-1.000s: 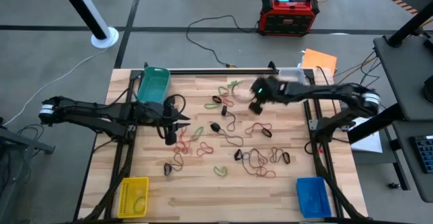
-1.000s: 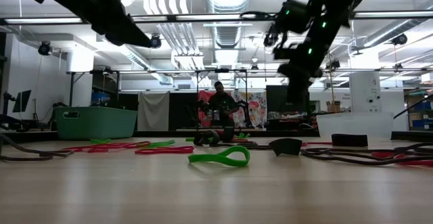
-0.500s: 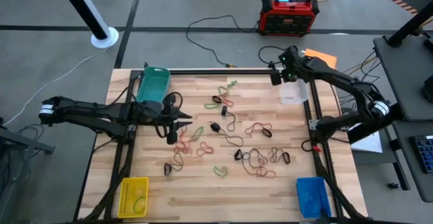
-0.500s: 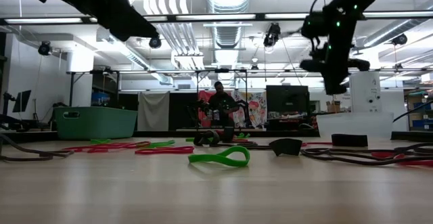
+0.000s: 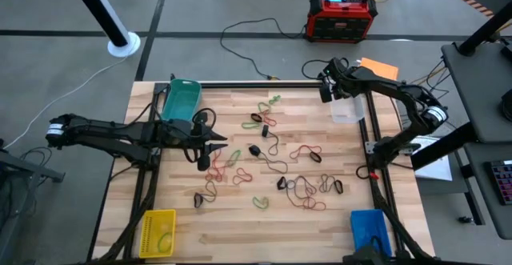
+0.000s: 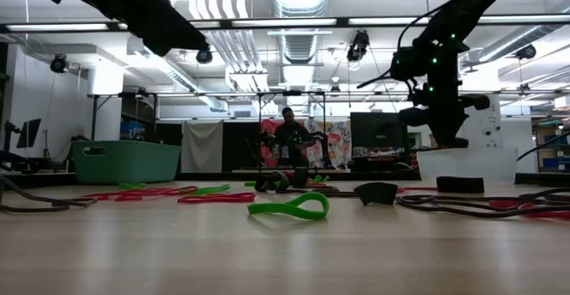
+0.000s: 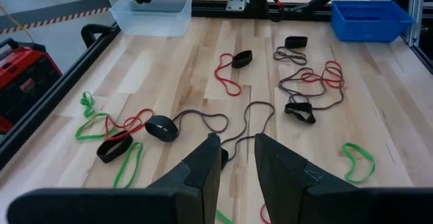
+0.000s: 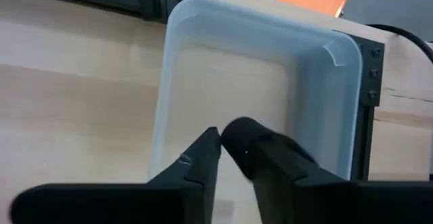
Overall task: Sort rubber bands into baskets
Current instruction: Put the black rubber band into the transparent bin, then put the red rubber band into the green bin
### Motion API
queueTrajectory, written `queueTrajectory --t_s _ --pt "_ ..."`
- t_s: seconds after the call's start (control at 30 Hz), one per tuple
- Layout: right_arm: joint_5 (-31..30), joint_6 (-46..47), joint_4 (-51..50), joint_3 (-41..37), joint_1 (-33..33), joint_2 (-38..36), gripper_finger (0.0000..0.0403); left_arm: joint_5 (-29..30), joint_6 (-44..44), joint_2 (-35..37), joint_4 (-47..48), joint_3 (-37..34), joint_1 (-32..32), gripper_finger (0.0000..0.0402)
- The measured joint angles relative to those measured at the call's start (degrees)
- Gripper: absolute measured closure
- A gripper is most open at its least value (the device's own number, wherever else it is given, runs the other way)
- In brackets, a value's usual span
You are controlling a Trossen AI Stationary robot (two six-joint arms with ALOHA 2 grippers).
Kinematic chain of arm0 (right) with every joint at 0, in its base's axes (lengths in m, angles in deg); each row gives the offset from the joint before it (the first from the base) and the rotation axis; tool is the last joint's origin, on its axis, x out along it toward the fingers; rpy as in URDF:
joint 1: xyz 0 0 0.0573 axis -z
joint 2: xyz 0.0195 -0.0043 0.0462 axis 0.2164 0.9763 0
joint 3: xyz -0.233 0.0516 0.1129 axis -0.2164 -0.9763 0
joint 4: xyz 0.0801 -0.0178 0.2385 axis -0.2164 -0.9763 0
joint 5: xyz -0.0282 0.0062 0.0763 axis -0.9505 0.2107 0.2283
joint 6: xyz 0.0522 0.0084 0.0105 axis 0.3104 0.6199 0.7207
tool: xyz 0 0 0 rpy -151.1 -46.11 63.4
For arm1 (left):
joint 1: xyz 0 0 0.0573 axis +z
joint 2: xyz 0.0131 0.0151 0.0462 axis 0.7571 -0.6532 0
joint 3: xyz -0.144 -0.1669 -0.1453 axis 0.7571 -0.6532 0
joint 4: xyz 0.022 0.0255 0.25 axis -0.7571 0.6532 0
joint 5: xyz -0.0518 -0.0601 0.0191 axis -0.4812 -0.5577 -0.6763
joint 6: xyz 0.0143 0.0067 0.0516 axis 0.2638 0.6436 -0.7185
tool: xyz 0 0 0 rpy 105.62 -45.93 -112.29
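Right hand (image 8: 233, 160), fingers parted around a black band (image 8: 260, 143), hangs over the clear basket (image 8: 325, 68) at the tabletop (image 5: 240, 225) edge; four baskets in all.

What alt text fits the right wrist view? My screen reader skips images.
The right end effector hangs over the clear basket, a black rubber band between its parted fingers. Light wooden table surrounds the basket.

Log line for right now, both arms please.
left gripper: open, empty, above loose rubber bands | right gripper: over clear basket, black rubber band at its tip | phase: drop-off
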Motion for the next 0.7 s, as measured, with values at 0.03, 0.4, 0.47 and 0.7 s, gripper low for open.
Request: queueTrajectory --t_s 0.03,0.4,0.47,0.7 --pt "0.0 -0.1 0.1 0.0 0.0 0.1 0.0315 0.0 0.0 0.0 0.0 0.0 0.0 0.0325" --pt "0.8 -0.5 0.1 0.0 -0.6 -5.6 0.0246 0.0 3.9 0.0 0.0 0.0 0.0 0.0325" --pt "3.3 -0.5 0.1 0.0 -2.1 -7.8 0.024 0.0 5.2 0.0 0.0 0.0 0.0 0.0325" --pt "6.5 -2.3 1.9 0.0 -16.5 -17.0 0.0236 -0.1 9.5 0.0 0.7 0.0 0.0 0.0325"
